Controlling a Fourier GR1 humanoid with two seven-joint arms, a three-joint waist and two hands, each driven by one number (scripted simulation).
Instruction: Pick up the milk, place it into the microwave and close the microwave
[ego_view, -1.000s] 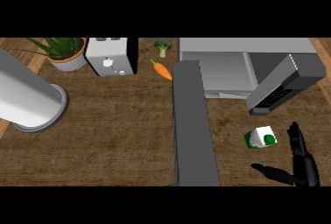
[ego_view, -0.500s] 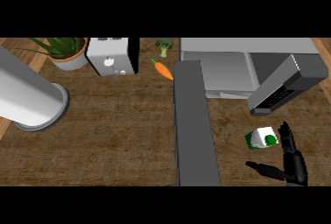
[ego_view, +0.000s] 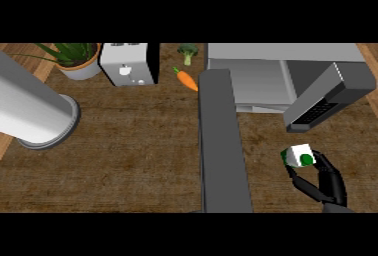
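White-green milk carton (ego_view: 300, 155), gripped by right robot hand (ego_view: 322, 181), sits to the right of the open microwave door (ego_view: 330, 97).

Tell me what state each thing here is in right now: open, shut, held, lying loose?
Microwave: door open.
Milk carton: on the counter, right hand's fingers curled round it.
Right hand: shut on the milk carton.
Carrot: lying loose.
Broccoli: lying loose.
Toaster: upright.
Potted plant: upright.

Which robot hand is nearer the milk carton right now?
Right. The right robot hand is at the milk carton, thumb and fingers curled around it from below. The left robot hand is not in view; the open microwave door shows left of the carton.
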